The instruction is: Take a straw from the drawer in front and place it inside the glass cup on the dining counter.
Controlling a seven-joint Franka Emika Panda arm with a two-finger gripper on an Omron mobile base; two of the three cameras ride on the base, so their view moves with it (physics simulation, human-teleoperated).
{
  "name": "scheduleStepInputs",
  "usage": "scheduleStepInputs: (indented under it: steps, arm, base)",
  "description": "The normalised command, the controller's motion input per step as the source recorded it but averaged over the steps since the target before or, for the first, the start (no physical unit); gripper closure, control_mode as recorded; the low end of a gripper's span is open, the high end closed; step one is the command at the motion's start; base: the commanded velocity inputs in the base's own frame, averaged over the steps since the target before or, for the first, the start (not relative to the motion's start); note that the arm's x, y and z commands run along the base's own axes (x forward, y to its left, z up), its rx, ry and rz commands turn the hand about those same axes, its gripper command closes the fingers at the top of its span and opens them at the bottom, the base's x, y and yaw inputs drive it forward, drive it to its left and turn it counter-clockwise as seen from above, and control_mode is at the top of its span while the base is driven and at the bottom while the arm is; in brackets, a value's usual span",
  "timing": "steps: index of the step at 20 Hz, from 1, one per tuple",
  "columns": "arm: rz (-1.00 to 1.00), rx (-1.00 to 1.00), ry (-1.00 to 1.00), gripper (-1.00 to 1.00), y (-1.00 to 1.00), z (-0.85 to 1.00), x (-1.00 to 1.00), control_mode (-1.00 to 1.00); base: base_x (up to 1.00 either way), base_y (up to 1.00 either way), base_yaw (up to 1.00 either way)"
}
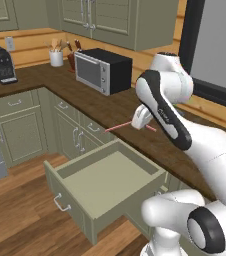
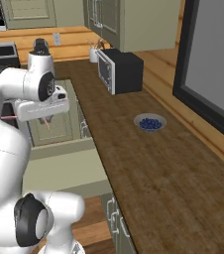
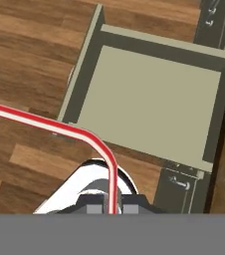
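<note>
Straw [image 1: 116,127] in the grip, that is the picture: in the left base view the thin red-pink stick pokes out level from under the white hand, above the gap between worktop edge and drawer. Going left to right there, a black and white coffee machine [image 1: 0,63] stands at the far left of the dark wood worktop [image 1: 115,107], then a white pot of utensils [image 1: 56,57], then a black microwave [image 1: 101,70]. Below them the drawer [image 1: 102,187] hangs pulled well out of the green cabinets, its shallow box bare inside, its curved silver handle [image 1: 61,202] on the front panel. The gripper [image 1: 139,123] sits just above the worktop edge, over the drawer's back corner, with the white arm rising behind it at the right.

From the right base view the hand hangs at the left, over the open drawer, a short pink length of straw slanting below it. Right of it runs the worktop with the microwave and a small bowl of blue berries [image 2: 150,122].

Looking down the hand view, the gripper [image 3: 113,205] has its two dark tips pinched close on the straw partway along; the stick rises between them, bends, and runs off to the left edge. The drawer lies beneath, upper right, above wood floor.
</note>
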Motion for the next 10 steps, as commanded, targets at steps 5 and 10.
scheduleStepInputs:
  steps: [5, 10]
  arm:
    - [0.0, -0.02, 0.02, 1.0, -0.66, 0.38, -0.67, -1.0]
    - [-0.05, 0.0, 0.0, 1.0, -0.49, 0.03, -0.72, -1.0]
  base:
    - [0.0, 0.0, 0.0]
    - [0.0, 0.0, 0.0]
